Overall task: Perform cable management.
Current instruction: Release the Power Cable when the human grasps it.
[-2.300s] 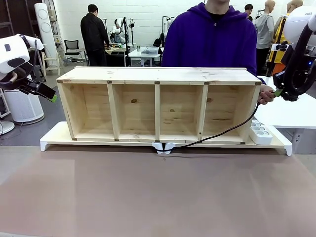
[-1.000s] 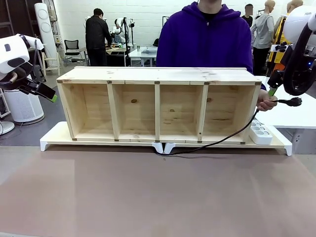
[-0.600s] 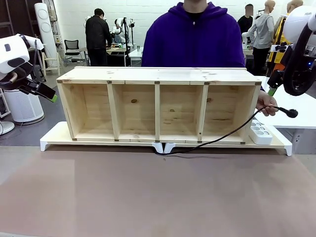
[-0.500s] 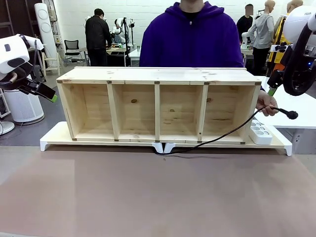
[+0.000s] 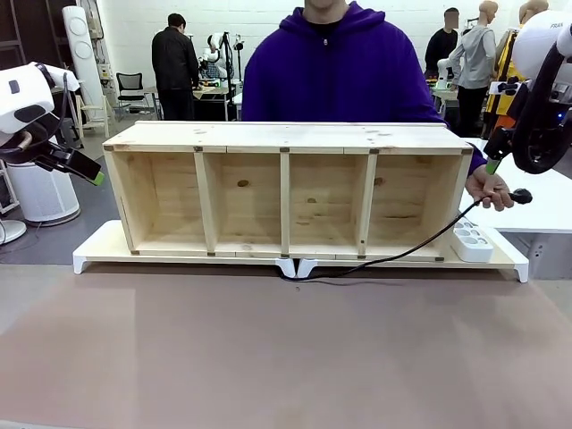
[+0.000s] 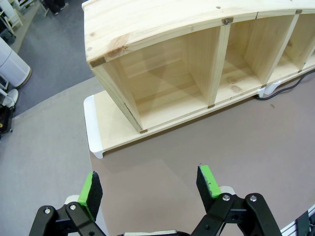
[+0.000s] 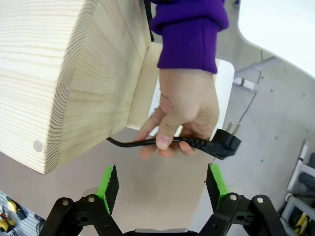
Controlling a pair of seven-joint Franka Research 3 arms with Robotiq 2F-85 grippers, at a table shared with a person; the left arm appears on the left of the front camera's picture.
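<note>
Shelf first: long pale pine wooden shelf w/ four open compartments, lying on a flat wooden base board w/ white end caps, on the brown table.

Thin black power cable runs from under the shelf's front edge near its middle, along the base board, then climbs past the shelf's right end to the person's hand. In right wrist view that hand, purple sleeve above it, pinches the cable just behind its small black plug, right beside the shelf's end panel. Plug points away from the shelf.

White blocky power strip sits on the base board just off the shelf's right end, below the hand.

Right gripper: green-padded fingers spread wide, nothing between them, just above hand and plug, not touching either. In front view its black body and green tip show, just right of the shelf's top right corner.

Left gripper: fingers wide apart, holding nothing, above bare table in front of the shelf's left end; in front view it hangs just off the shelf's left end, apart from it.
</note>
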